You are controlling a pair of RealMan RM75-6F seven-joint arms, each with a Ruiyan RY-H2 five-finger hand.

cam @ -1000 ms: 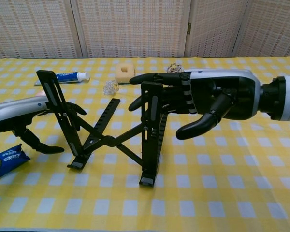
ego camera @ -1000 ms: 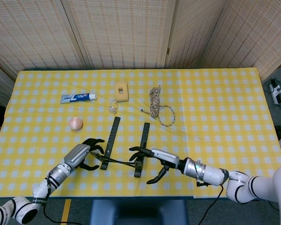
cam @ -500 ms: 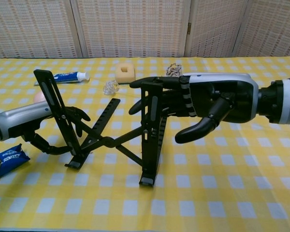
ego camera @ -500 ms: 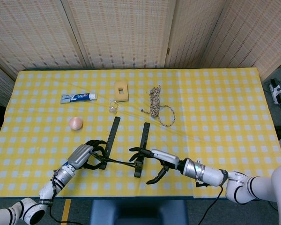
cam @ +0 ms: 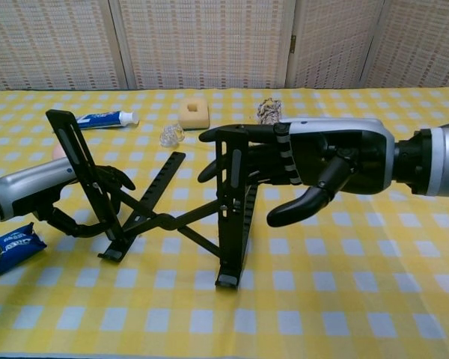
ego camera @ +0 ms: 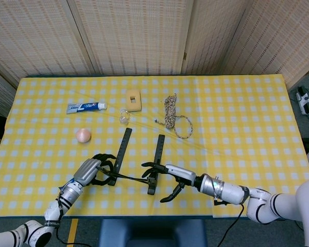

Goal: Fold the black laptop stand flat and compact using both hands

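The black laptop stand (ego camera: 139,163) stands unfolded near the table's front edge, its two rails upright and joined by crossed links (cam: 165,218). My left hand (cam: 56,193) grips the left rail (cam: 81,173), with fingers curled around it above its foot. In the head view the left hand (ego camera: 91,172) sits just left of that rail. My right hand (cam: 322,161) lies against the top of the right rail (cam: 233,217) with its fingers stretched across it and the thumb hanging apart below. From the head camera the right hand (ego camera: 171,176) shows at the right rail's near end.
A blue snack packet (cam: 7,250) lies at the front left by my left hand. Further back are a toothpaste tube (ego camera: 86,107), a peach ball (ego camera: 83,135), a yellow sponge block (ego camera: 133,100), a small clear object (ego camera: 124,117) and a coiled rope (ego camera: 171,116).
My left hand has closed its fingers around the left rail and drawn it a little to the left, tilting it further. The right hand has edged slightly down against the right rail.
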